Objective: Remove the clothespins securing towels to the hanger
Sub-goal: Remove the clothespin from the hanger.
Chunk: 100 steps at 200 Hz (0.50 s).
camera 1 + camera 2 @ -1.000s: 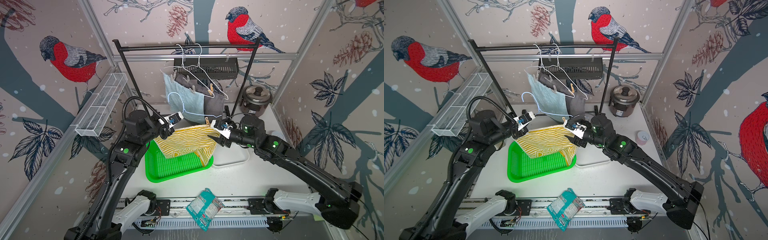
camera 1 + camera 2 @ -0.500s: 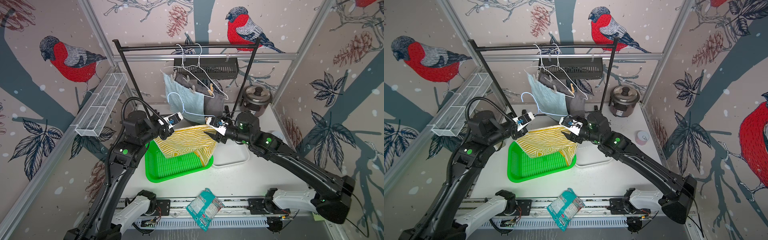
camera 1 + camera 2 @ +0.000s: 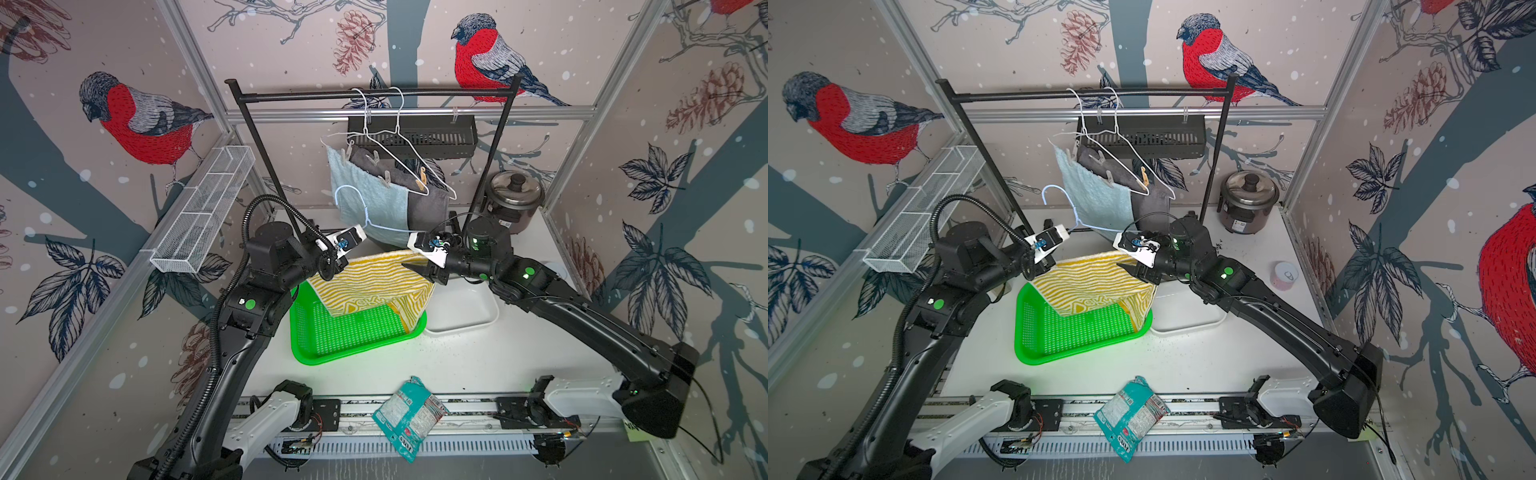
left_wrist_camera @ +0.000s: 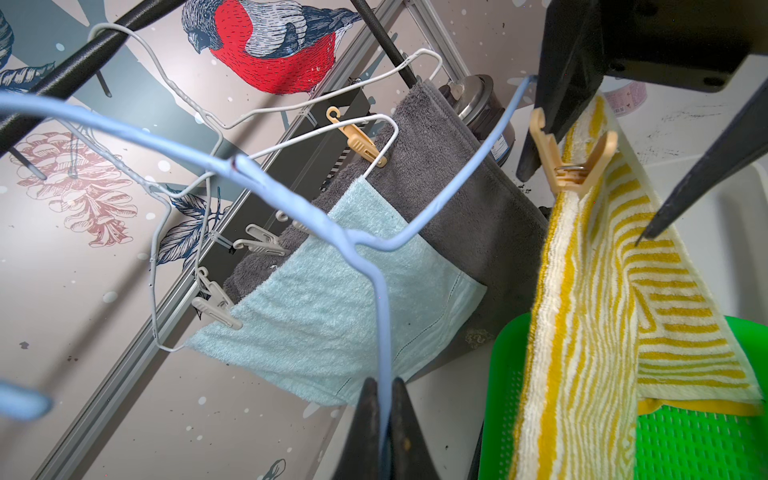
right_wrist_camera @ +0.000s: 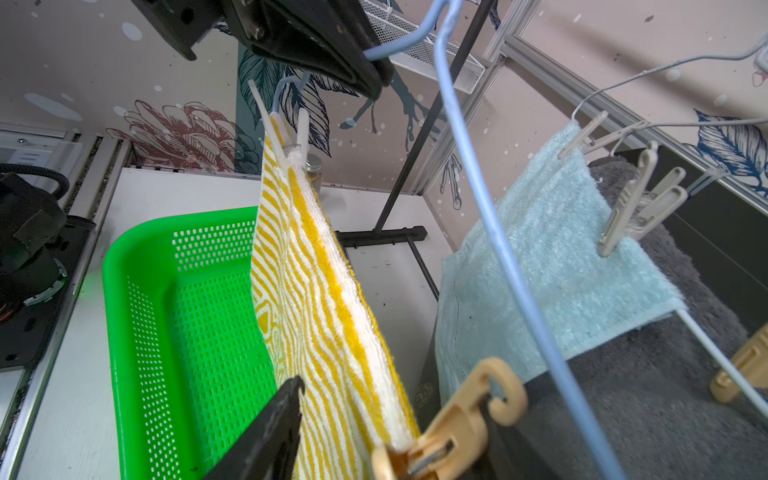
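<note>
A yellow-and-white striped towel hangs from a blue wire hanger over the green basket. My left gripper is shut on that hanger's wire. A tan clothespin pins the towel's near end, and a whitish clothespin pins the far end. My right gripper stands open astride the tan clothespin; one finger touches a handle, the other is apart. Behind, a light blue towel and a dark grey towel hang on white hangers with grey clothespins and a tan one.
A green basket sits under the striped towel, with a white tray beside it. A rice cooker stands at the back right. The black rail carries the white hangers. A snack packet lies at the front edge.
My right gripper has moved in toward the tan clothespin at the striped towel's end, and its jaws have narrowed a little around it. The left arm holds still.
</note>
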Motion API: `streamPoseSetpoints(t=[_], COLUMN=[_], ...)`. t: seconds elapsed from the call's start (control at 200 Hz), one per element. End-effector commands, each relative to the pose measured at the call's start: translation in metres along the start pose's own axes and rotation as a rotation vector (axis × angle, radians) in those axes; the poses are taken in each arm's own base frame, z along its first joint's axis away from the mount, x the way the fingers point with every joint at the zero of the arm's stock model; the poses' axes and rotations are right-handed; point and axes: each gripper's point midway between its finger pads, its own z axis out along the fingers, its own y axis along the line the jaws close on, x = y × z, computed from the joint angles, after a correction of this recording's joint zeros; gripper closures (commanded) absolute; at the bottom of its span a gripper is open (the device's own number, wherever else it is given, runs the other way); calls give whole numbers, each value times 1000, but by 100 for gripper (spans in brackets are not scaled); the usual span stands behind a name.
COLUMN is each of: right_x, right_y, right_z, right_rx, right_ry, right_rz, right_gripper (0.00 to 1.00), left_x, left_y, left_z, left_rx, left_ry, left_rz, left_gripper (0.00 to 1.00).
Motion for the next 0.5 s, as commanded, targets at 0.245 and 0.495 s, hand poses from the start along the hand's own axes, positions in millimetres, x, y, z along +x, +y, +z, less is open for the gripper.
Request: streamPoseSetpoints(t=[0.245,0.495], right_x=[-10,-4], right_y=[-1,-11], right_z=[-6,-7], right_rx=[-2,38], right_ry=[-34,-13], right_rz=[-3,-5], right_gripper=[52,61], left_x=[-7,-8], left_y=[2,2], left_z=[-2,-2], left_rx=[-11,-11], left_ry=[-33,-34], left_rz=[27,28], left_gripper=[100,100])
